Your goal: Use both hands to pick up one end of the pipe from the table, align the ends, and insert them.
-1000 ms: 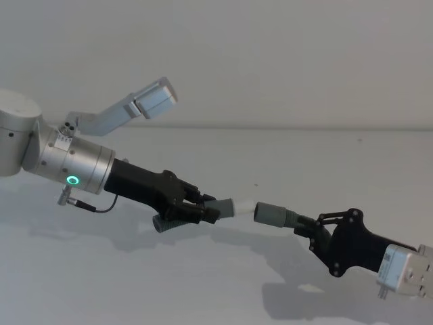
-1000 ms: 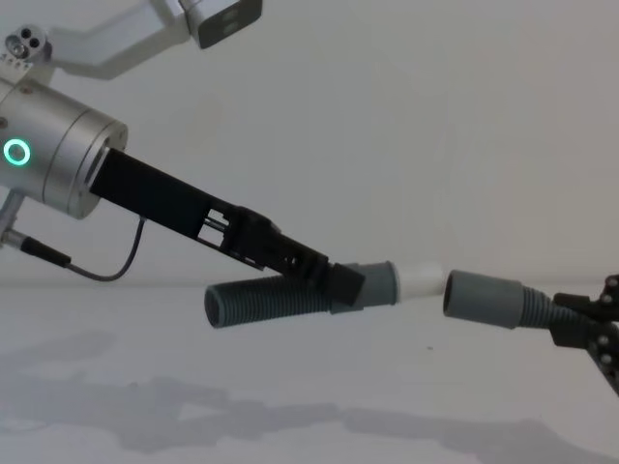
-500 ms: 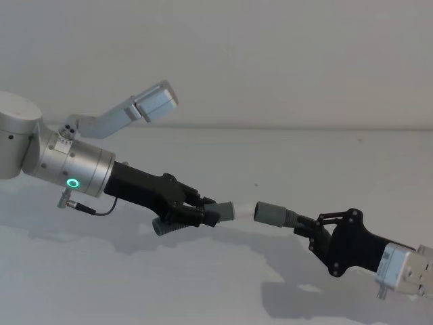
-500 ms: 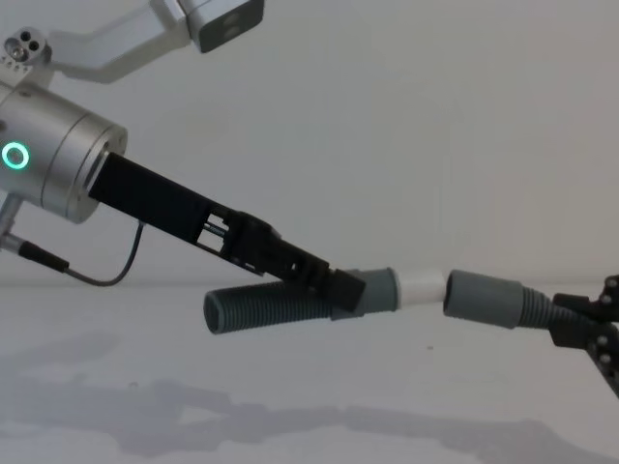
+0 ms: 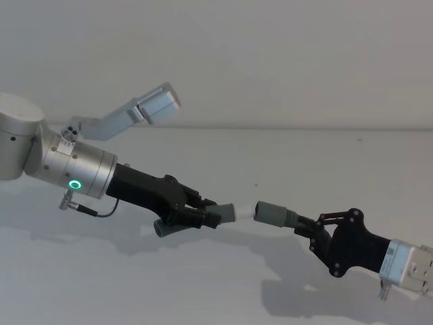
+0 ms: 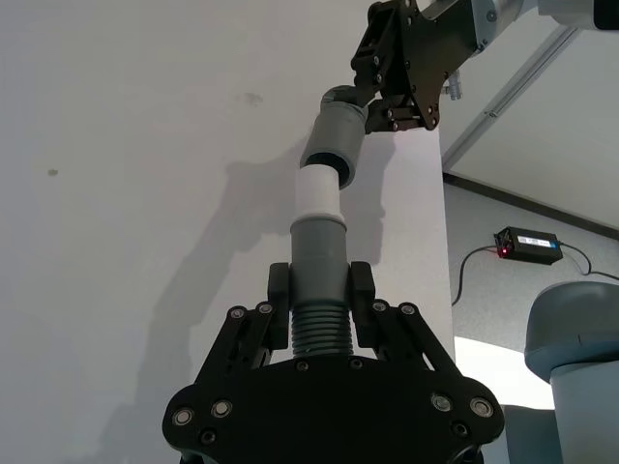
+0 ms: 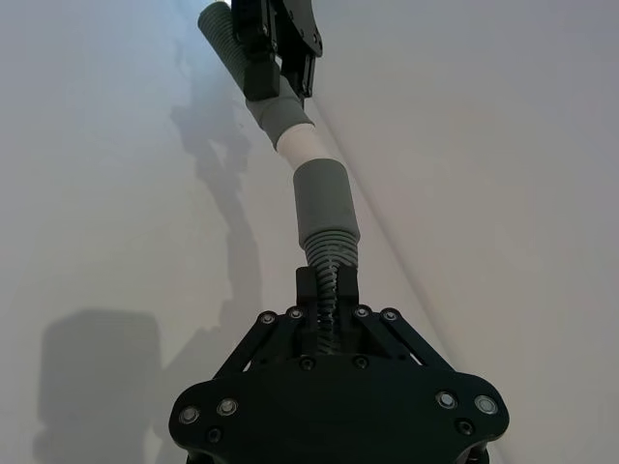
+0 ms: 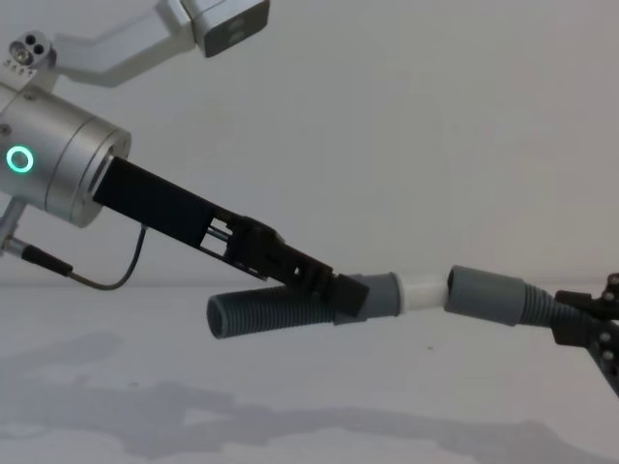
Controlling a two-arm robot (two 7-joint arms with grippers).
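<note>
- While both hose pieces are already lifted clear of the table (image 5: 203,284), the joining itself looks unfinished: the white spigot (image 8: 422,289) has its tip at the mouth of the other piece's cuff, and most of its length is bare.
- The left gripper (image 5: 200,212) is closed on the left hose piece (image 8: 280,314), pinching it where the ribbed body meets the smooth grey cuff. The ribbed tail sticks out behind and below the fingers.
- From that cuff (image 6: 318,242) the white spigot points toward the robot's right.
- The right gripper (image 5: 306,229) is closed on the ribbed part of the right hose piece (image 7: 327,275), with its grey cuff (image 5: 270,212) held out ahead of the fingers, facing the spigot.
- In the chest view the two cuffs sit nearly in line, the right one tilted a little, so some fine straightening may be needed before pushing.
- What remains, as I judge it: push the spigot fully into the right cuff.
- The left arm reaches in from the left, sloping downward, its silver wrist (image 8: 58,159) showing a green ring.
- The right arm comes from the lower right corner, angled up and to the left toward the meeting point.
</note>
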